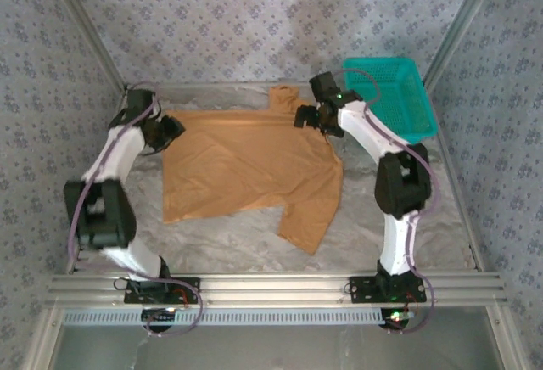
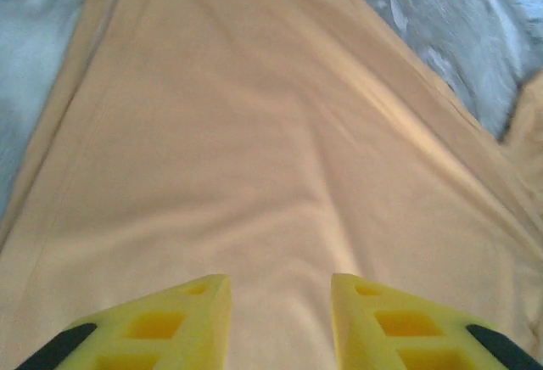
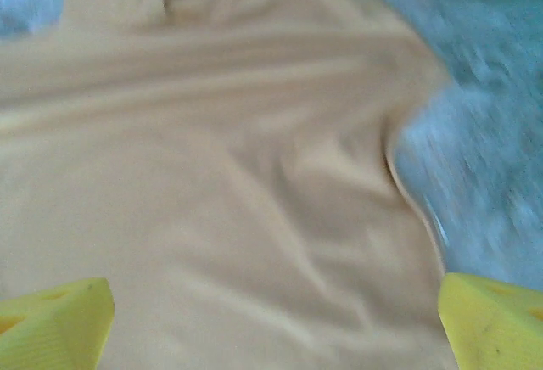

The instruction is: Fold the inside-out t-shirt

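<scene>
the left gripper hangs low over tan cloth, its yellow fingers parted by a modest gap with nothing pinched between them. the right gripper is spread much wider, one finger at each lower corner of its wrist view, and it is also empty above the fabric. seen from above, the left gripper sits at the far left corner of the inside-out t-shirt and the right one by the far right shoulder, just beside the far sleeve. the shirt lies spread nearly flat in the middle of the table, on its crinkled grey covering, with the near sleeve trailing toward the arm bases. the teal basket stands apart at the far right. the step in hand looks like taking the far edge at both ends to bring it over toward the near edge. to do that well, each gripper should come down until its lower finger slides under the hem, close on both layers of the thin cloth rather than the top one alone, then lift and travel together at the same height. that way the edge stays taut and the fold line runs straight, without dragging the rest of the shirt.
</scene>
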`<move>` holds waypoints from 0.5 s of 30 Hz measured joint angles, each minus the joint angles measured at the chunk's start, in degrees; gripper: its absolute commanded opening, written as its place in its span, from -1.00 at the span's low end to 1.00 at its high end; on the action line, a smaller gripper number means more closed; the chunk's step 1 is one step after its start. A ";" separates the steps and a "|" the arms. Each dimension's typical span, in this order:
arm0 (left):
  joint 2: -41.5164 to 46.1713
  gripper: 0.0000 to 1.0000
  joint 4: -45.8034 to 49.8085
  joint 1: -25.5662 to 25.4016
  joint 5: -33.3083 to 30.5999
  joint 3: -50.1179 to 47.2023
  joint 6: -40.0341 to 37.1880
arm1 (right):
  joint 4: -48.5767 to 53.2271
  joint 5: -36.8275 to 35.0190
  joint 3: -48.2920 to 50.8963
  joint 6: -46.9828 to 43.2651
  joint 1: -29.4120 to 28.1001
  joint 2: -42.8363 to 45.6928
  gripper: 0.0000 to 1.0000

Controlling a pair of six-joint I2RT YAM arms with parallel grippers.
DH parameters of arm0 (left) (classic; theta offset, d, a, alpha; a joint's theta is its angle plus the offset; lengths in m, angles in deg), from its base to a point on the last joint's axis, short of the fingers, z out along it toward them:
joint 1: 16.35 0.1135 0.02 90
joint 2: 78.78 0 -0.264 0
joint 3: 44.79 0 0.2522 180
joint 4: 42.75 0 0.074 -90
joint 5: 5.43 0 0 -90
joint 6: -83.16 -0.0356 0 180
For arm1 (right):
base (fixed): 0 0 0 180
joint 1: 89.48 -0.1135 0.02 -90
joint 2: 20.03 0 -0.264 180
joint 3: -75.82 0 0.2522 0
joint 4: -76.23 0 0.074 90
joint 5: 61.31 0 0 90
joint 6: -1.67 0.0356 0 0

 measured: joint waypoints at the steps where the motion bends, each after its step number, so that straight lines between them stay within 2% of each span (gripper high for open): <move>1: 5.11 -0.29 0.46 0.02 -0.33 -4.46 0.37 | 0.33 -1.07 4.92 0.09 -1.60 4.33 1.00; 3: 12.79 -0.29 1.92 0.07 -0.55 -12.33 1.22 | 0.81 -2.19 13.40 0.37 -4.61 10.73 0.95; 6: 18.29 -0.29 5.60 0.02 -1.51 -21.86 2.49 | 0.81 -3.02 26.91 2.25 -9.57 19.39 0.50; 7: 19.28 -0.28 7.02 0.00 -1.70 -24.92 3.06 | 1.03 -2.78 31.54 3.23 -11.32 22.40 0.41; 11: 22.27 -0.23 11.30 0.00 -3.52 -31.45 5.31 | 2.03 -0.98 43.85 8.44 -16.92 32.54 0.36; 15: 26.03 -0.18 12.07 -0.26 -6.10 -34.16 7.10 | 1.36 0.76 51.19 13.81 -22.73 39.93 0.35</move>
